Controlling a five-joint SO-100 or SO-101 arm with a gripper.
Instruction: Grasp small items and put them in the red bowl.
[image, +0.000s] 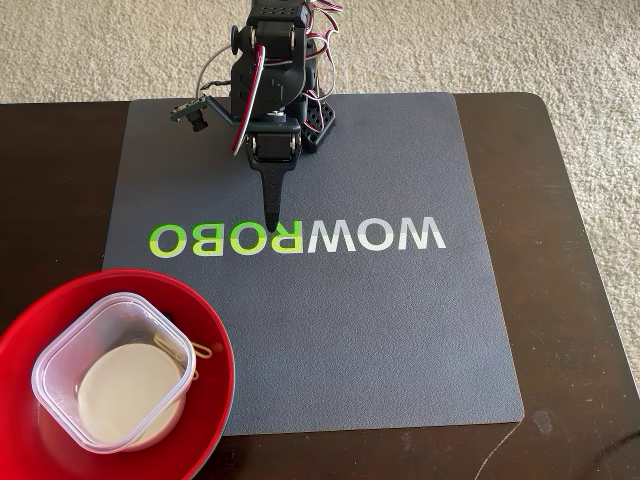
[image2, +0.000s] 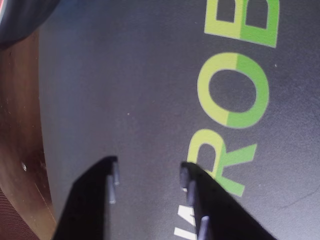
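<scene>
Nearest the fixed camera, bottom left: the red bowl (image: 205, 345) sits half on the grey mat (image: 380, 330), half on the dark wooden table (image: 570, 300). Inside it, a clear square container (image: 60, 355) with rounded corners, and within or under that a small white round bowl (image: 125, 395); which nests in which is hard to say. At the container's right edge, a sliver of yellow-green, likely the clothespin (image: 203, 351). The black clip is not seen; it may be hidden under the others.

Middle ground: the mat's open surface with the WOWROBO lettering (image: 300, 238). No loose item lies on mat or table in either view.

Farther back: the gripper (image: 271, 212) hangs over the lettering, pointing down at the "R", well apart from the bowl. In the wrist view the gripper (image2: 149, 175) has its two dark fingers parted with bare mat between them, nothing held. Behind it the arm (image: 268, 70) is folded up at the mat's far edge; beyond that, pale carpet (image: 500, 45).

Judgement: the task looks essentially done. At least three items rest in the bowl, and nothing remains outside to collect; only the clip's whereabouts go unconfirmed.
</scene>
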